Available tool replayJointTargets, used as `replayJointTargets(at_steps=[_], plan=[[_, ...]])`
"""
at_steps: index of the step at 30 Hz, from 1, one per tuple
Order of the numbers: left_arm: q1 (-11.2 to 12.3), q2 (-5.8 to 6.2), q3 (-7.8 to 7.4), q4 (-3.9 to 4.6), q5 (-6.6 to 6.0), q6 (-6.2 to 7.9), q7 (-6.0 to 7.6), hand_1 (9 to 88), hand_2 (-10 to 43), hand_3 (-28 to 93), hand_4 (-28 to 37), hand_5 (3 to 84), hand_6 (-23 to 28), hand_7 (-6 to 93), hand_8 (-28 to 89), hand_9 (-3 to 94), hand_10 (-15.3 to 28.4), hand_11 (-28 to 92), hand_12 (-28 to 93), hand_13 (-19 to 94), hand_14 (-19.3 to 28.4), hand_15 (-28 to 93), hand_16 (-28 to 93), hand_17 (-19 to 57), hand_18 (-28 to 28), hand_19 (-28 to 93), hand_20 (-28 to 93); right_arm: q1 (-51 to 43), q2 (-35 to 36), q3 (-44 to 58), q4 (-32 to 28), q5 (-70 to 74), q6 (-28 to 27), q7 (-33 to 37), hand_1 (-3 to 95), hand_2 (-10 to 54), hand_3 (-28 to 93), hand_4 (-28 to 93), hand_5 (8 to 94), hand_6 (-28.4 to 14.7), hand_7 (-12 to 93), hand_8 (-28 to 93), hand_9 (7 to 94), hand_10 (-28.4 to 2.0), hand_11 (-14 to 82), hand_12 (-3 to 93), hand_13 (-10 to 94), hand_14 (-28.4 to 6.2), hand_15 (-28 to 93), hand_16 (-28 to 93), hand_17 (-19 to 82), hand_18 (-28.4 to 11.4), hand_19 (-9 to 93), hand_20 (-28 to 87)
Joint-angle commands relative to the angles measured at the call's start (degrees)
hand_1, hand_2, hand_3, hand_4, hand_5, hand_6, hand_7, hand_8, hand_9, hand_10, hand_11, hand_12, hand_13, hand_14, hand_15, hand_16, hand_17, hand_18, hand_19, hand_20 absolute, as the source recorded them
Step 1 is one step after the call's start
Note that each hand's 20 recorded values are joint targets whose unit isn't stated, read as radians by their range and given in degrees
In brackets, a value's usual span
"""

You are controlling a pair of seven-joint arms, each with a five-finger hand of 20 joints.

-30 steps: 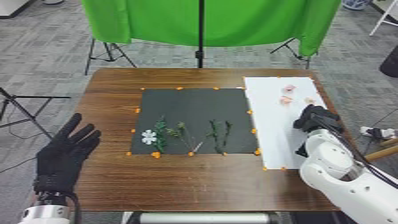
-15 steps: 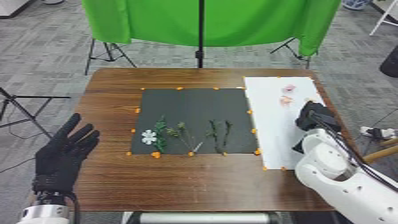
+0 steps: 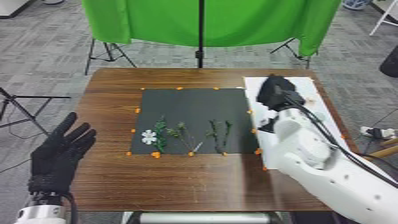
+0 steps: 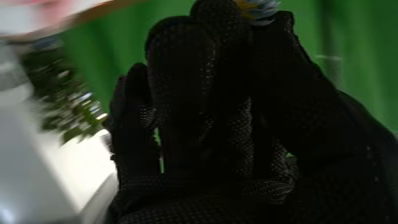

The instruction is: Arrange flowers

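Observation:
The right hand (image 3: 274,94) is over the far left part of the white sheet (image 3: 280,160) and hides pink flowers there. In the right wrist view the right hand (image 4: 200,115) pinches a small white-blue and yellow flower (image 4: 260,8) between thumb and fingertips. On the dark mat (image 3: 182,110) lie a white flower (image 3: 148,136), a leafy green sprig (image 3: 160,135), thin stems with small buds (image 3: 183,132) and two dark green stems (image 3: 214,134). My left hand (image 3: 58,155) is open at the table's left edge, away from the mat.
Orange tape pieces (image 3: 155,155) line the mat's and sheet's edges on the brown table (image 3: 204,180). A green cloth (image 3: 151,22) hangs on a stand beyond the far edge. Green foliage (image 4: 58,90) shows in the right wrist view.
The right hand has moved from the sheet's right edge leftward and farther from the robot, now covering the pink flowers seen earlier. The left hand has shifted slightly.

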Motion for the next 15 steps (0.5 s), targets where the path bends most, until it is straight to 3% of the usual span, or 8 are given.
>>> replayJointTargets(at_steps=[1,5,6,9,15], plan=[[1.6,1.71,-0.17,-0.57,-0.89,1.16,1.55,23.0,5.8,82,-25.5,33.9,7.4,10.3,-10,31.2,18.5,18,8,21,25.7,38,-9,-10.3,28.4,58,0,11.2,-26.8,-9.6,11.8,1.6,-4.6,-10.6,61.3,-9.5,71,-28,87.4,1.5,19,4,93.7,-4.0,11.2,32.8,84,0.2,46,37,36,-18.5,78,44],[-1.0,2.5,0.47,-0.04,-0.25,0.44,0.55,23.1,6.1,81,-25.0,32.8,7.1,10.1,-10,30.4,17.4,18,8,21,24.5,38,-8,-10.0,28.1,57,0,16.8,-30.9,-16.2,18.0,2.2,-4.6,-12.4,60.2,-9.5,72,-28,86.9,1.9,20,4,93.7,-4.0,11.1,33.4,83,0.0,47,37,36,-17.8,78,44],[-1.5,2.19,0.22,0.03,0.33,0.04,-0.72,23.1,6.3,81,-24.7,32.5,7.1,10.1,-10,30.1,17.0,19,8,21,24.0,37,-9,-9.7,27.9,57,0,17.5,-31.6,-17.3,19.2,2.3,-4.2,-11.6,60.1,-9.5,72,-28,86.8,2.0,20,4,93.7,-4.1,11.2,33.4,83,0.0,48,37,36,-17.8,78,44],[-2.6,3.75,0.75,0.42,-0.48,0.26,0.37,23.2,6.4,81,-23.9,31.8,7.1,10.0,-10,29.1,16.1,19,7,22,23.0,36,-8,-9.3,27.4,57,0,20.1,-32.2,-20.9,21.0,3.8,-3.6,-10.6,59.7,-9.5,73,-28,86.8,2.2,20,4,93.7,-4.1,11.4,33.5,83,-0.3,48,37,36,-17.9,78,44],[-4.5,4.43,0.84,0.95,-0.37,-0.05,-0.29,23.5,6.1,81,-22.7,31.2,7.3,9.0,-10,27.4,15.2,19,6,21,20.9,35,-8,-8.7,26.4,56,1,22.3,-32.9,-25.4,22.5,5.5,-3.3,-9.0,59.9,-9.5,71,-28,86.5,2.6,20,3,93.7,-4.3,10.9,33.8,83,-0.6,49,36,35,-17.6,78,44]])
